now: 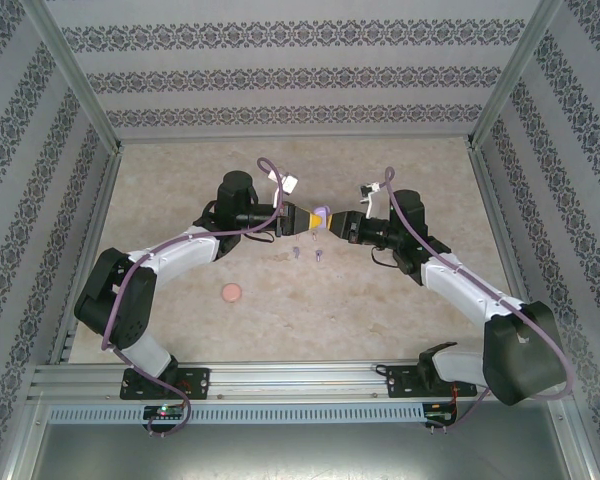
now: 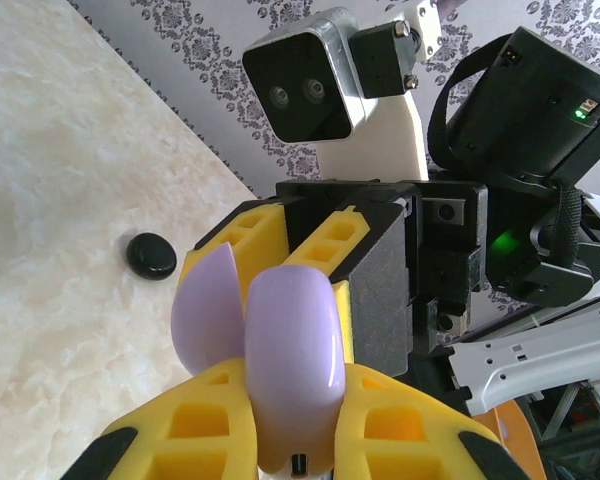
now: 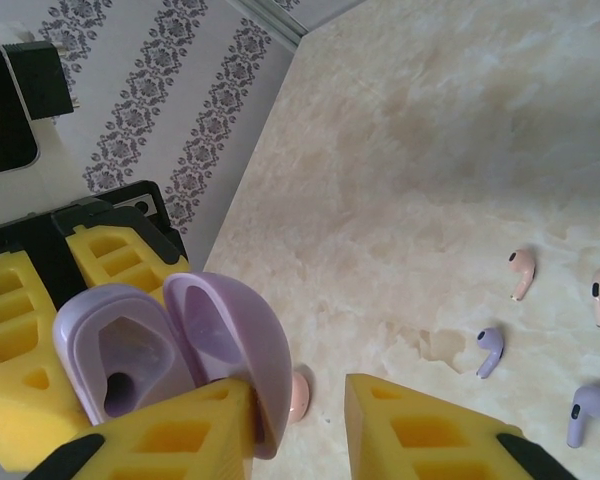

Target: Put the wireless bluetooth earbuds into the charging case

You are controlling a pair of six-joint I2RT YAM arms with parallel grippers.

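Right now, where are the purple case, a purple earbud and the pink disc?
purple case (image 3: 140,355): right wrist view, inside the open base.
purple earbud (image 3: 489,346): right wrist view, on its head.
pink disc (image 1: 231,292): top external view, its centre.

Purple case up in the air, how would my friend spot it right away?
Look where the two robot arms meet above the middle of the marble table. Held up there by the left gripper is the purple case. It's open like a clam and much bigger than the tiny earbuds lying nearby.
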